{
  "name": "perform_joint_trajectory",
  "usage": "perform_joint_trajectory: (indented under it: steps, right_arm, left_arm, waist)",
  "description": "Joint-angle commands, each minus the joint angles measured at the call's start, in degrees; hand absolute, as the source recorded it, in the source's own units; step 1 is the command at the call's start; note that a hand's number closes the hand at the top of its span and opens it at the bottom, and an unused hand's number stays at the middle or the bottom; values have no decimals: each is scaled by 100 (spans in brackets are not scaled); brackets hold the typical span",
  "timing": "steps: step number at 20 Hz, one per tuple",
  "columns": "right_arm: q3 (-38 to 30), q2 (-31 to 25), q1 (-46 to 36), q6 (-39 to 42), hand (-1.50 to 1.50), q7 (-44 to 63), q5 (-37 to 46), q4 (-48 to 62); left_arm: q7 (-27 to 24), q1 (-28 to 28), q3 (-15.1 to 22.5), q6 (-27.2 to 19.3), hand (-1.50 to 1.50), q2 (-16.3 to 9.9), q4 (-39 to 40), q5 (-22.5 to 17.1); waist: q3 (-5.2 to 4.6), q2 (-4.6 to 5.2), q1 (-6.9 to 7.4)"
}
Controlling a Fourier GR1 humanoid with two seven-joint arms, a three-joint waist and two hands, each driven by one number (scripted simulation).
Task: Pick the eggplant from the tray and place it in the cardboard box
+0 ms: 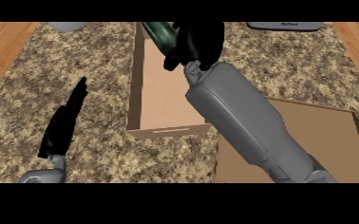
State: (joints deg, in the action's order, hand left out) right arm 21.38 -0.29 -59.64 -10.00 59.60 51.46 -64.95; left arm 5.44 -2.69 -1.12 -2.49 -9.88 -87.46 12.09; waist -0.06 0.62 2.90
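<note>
One camera only — the head view, set at the robot's head and aimed steeply down onto the speckled counter [84, 52]. Both forearms enter from six o'clock, so the lens sits close above them. The far side of the counter lies toward twelve o'clock; wooden strips [14, 38] frame it at ten and two o'clock. No second view exists — nothing is shared.

Open floor across most of the cardboard box [157, 95], walled left and front. Far end taken by the right robot hand [200, 40] and dark eggplant [160, 34]. Bare tabletop [98, 66] between box and left robot hand [63, 123]. Right side blocked by tray [329, 142].
</note>
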Motion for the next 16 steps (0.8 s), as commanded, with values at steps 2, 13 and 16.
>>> perform_joint_trajectory:
  steps: [2, 13, 16]
  right_arm:
    - [39, 27, -431, -877, 150, 42, -495, 1532]
    - [49, 28, -498, -2667, -150, -1108, -1686, 3140]
    - [-110, 28, -564, -3455, -150, -1275, -1781, 2961]
  left_arm:
    - [7, 9, -110, 176, 0, -92, -53, -166]
    - [52, -93, 25, 84, 0, -17, -102, 44]
    - [-171, -66, 30, 116, 0, 48, 141, -10]
  waist:
    - [1, 4, 38]
    - [5, 54, 144]
    - [4, 68, 137]
